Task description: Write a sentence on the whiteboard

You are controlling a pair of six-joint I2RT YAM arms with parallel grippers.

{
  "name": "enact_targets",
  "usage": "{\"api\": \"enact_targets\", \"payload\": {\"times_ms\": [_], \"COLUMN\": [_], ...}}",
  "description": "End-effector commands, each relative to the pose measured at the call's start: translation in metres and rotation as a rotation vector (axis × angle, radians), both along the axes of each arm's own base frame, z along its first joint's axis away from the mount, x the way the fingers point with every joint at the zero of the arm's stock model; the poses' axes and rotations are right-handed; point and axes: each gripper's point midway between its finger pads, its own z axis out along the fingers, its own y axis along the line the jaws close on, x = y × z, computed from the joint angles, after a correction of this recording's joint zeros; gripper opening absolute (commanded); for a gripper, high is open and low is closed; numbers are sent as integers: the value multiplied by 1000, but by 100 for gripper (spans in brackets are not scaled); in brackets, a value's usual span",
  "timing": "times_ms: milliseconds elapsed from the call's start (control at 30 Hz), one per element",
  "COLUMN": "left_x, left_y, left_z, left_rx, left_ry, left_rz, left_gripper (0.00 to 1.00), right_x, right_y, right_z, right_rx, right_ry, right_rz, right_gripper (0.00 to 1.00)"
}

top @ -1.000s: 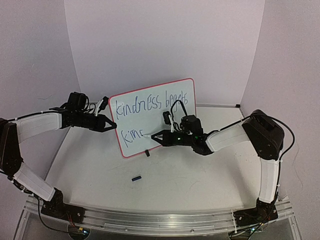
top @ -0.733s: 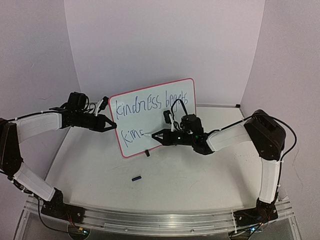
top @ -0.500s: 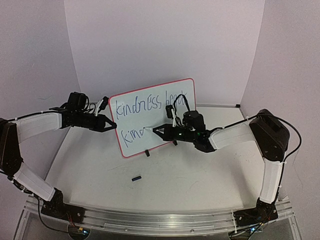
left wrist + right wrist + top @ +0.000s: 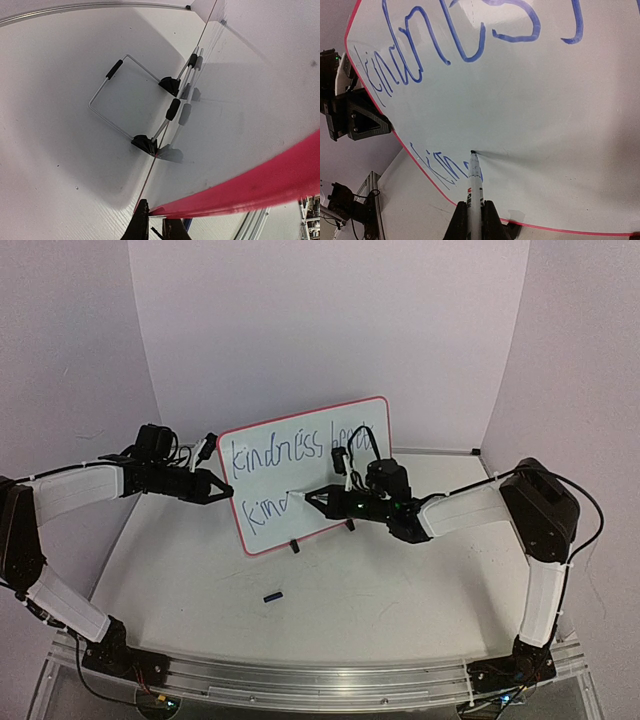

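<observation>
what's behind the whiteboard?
A wire stand propping the whiteboard up on the table. In the top view the board hides all but two black feet.

Red-rimmed whiteboard (image 4: 240, 125) in left end effector (image 4: 156, 227), wire stand (image 4: 173, 109)

Your whiteboard (image 4: 300, 483) stands propped upright near the middle of the table (image 4: 350, 595), with its written face toward the arms. In the top view its upper edge rises to the right. It is white with a thin red rim, rounded corners and two small black feet (image 4: 293, 547). The sentence (image 4: 290, 451) is thin dark-blue handwriting. The upper line reads "kindness" and then a partly hidden word, and the lower line reads only "kind".
</observation>
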Motion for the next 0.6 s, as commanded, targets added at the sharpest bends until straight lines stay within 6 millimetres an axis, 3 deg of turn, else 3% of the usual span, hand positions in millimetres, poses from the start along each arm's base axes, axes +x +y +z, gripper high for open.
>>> {"api": "enact_targets", "payload": {"times_ms": [0,267,567], "left_x": [1,1,1], "left_y": [1,1,1], "left_z": [8,7,7], "left_rx": [45,46,45], "left_ry": [-57,-56,-53], "left_rz": [-11,-11,-13], "left_gripper": [0,0,0], "right_x": [2,-1,-2], "right_y": [-3,-5,-15], "right_z": [-15,-32,-12], "right_rx": [-5,-23,-16], "right_ry": [19,51,4], "right_rz": [-11,-13,-46], "right_gripper": [0,0,0]}}
